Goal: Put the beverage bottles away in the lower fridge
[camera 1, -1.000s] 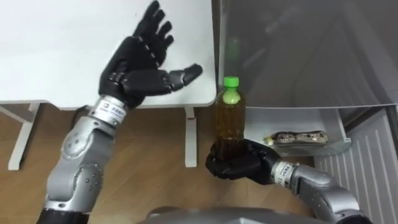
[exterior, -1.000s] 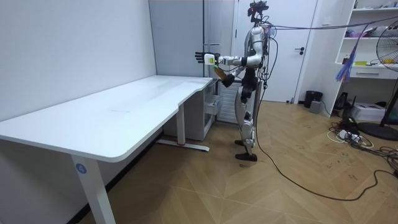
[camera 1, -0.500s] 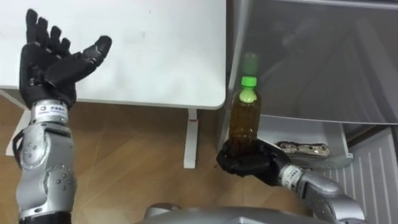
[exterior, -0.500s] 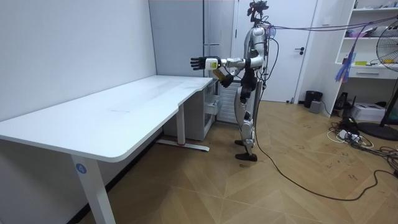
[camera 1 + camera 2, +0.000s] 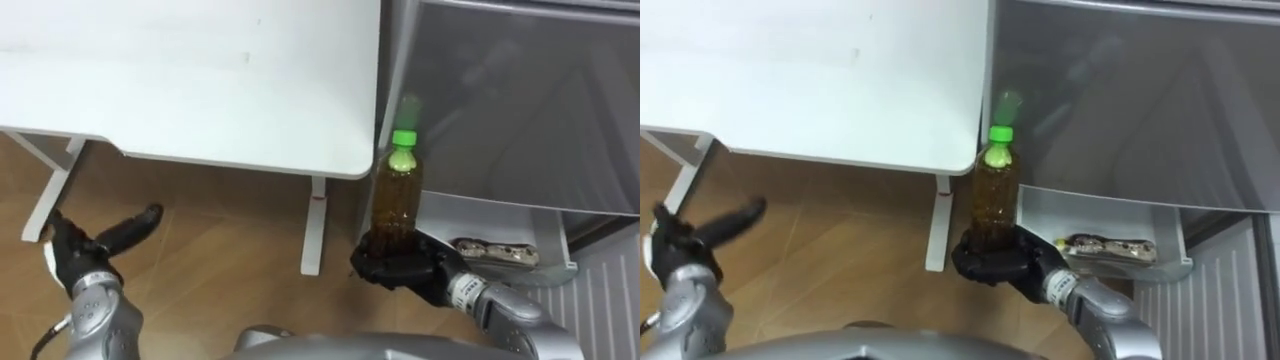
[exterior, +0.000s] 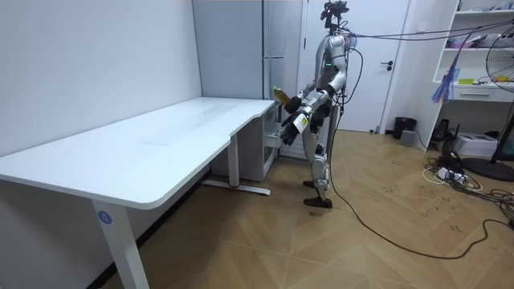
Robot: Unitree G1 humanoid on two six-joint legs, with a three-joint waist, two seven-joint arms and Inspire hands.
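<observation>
A clear bottle of brown drink with a green cap [image 5: 394, 195] stands upright in my right hand [image 5: 398, 268], which is shut round its base, low and centre in the eye views. The bottle is in front of the grey fridge [image 5: 520, 90], just left of its open lower compartment [image 5: 470, 214]. My left hand [image 5: 92, 245] hangs low at the lower left over the wooden floor, open, with the thumb stretched out. In the room view I stand at the desk's end facing the fridge [image 6: 241, 48], the bottle [image 6: 277, 94] held at about waist height.
A white desk [image 5: 200, 80] fills the upper left, and its leg [image 5: 313, 225] stands close to the left of the bottle. A flat wrapped packet [image 5: 497, 253] lies in the lower compartment. The fridge's white ribbed side shows at the lower right.
My left arm has dropped from raised over the desk to low at my side. The right hand keeps the bottle upright in nearly the same place.
</observation>
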